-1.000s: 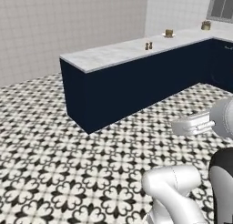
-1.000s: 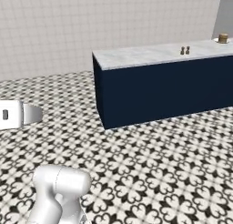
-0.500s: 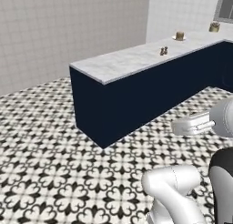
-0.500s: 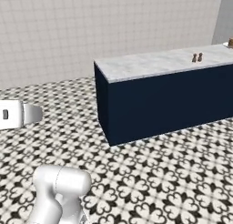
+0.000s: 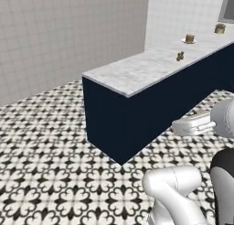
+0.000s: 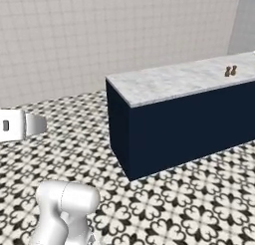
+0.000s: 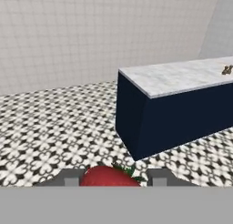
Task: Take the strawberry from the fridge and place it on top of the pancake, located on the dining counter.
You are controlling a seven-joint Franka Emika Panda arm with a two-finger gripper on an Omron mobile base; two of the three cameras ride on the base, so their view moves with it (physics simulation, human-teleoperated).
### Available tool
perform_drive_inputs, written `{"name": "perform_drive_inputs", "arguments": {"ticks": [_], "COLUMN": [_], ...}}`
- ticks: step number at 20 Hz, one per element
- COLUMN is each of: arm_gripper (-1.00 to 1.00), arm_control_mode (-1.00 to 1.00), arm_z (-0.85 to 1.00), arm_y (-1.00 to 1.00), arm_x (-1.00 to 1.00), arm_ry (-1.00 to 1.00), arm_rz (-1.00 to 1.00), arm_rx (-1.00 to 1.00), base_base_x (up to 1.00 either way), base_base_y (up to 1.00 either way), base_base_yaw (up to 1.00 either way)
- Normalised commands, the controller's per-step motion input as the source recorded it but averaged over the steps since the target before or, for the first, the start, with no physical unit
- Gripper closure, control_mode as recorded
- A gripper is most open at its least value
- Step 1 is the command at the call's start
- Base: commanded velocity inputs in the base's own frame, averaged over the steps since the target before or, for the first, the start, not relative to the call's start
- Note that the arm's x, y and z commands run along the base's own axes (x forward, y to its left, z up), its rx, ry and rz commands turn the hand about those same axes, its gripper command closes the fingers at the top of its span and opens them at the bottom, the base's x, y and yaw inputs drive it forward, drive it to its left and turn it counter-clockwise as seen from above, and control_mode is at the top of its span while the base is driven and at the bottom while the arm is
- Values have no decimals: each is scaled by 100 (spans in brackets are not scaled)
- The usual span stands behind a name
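A long white-grey marbled dining counter [image 5: 137, 73] over navy blue cabinet panels stands on a floor of black-and-white patterned tiles [image 5: 41, 155], with a pale tiled wall [image 6: 99, 35] behind it. The near corner of the counter points toward the cameras in all three views.

In the hand view, the bright red rounded strawberry [image 7: 109, 177] sits between the two small dark finger tips of the gripper [image 7: 111, 178]. The tips stand close on either side of the berry, narrow, holding it. A little green leaf shows at the berry's upper right. The berry is carried above the patterned floor, well apart from the counter's near corner.

In the left base view, the short stack of tan-brown pancakes on a small white plate [image 5: 189, 39] rests far along the counter top, toward its far end. Nearer along the counter from the plate stand two small dark brown shakers [image 5: 180, 56], close together. Past the plate, at the far end near a window [image 5: 227, 9], is a small brown-and-green pot [image 5: 220, 29].

In the right base view, the same two shakers [image 6: 230, 70] stand on the counter's far right part.
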Motion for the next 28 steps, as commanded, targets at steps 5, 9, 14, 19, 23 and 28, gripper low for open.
{"name": "perform_drive_inputs", "arguments": {"ticks": [5,9,14,19,23,28], "arm_gripper": [100,100,100,100,100,100], "arm_control_mode": [100,100,100,100,100,100], "arm_z": [0,0,0,0,0,0], "arm_y": [0,0,0,0,0,0], "arm_x": [0,0,0,0,0,0], "arm_ry": [0,0,0,0,0,0], "arm_rz": [0,0,0,0,0,0], "arm_rx": [0,0,0,0,0,0], "base_base_x": [87,85,65,40,35,46], "base_base_y": [100,100,100,100,100,100], "base_base_yaw": [-27,-33,-36,-36,-36,-36]}}
